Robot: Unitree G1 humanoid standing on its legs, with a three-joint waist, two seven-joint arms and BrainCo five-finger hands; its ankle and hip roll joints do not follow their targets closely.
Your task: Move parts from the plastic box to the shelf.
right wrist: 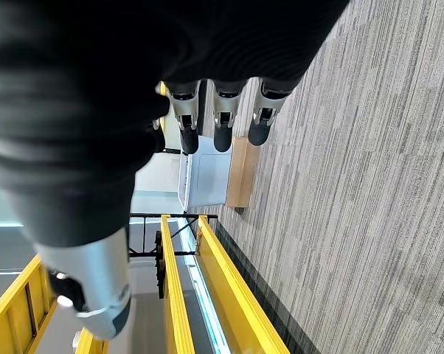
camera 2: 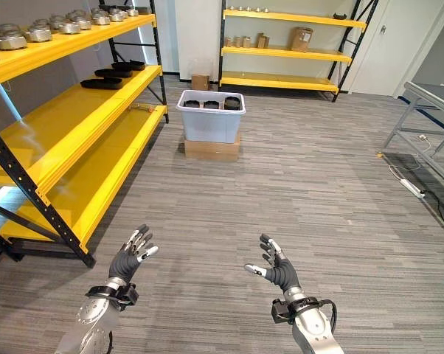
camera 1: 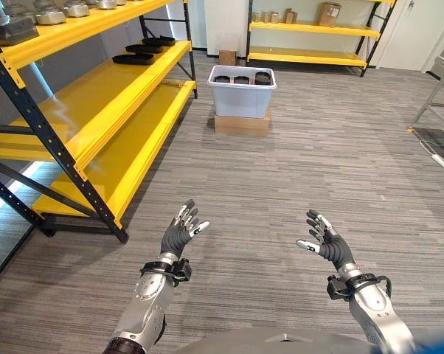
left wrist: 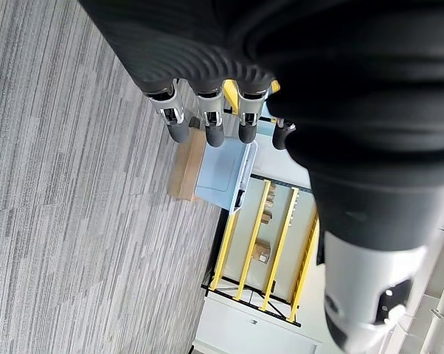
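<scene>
Both hands — left hand (camera 1: 179, 234), right hand (camera 1: 327, 243) — were open and empty; the plastic box (camera 1: 241, 91) stood far ahead, long axis left-right, dark parts (camera 1: 241, 79) inside.

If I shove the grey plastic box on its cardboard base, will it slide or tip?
The plastic box probably slides: its walls look smooth and it sits loose on the cardboard base. Dark parts fill it, so expect weight; pushed high, it may tip.
</scene>
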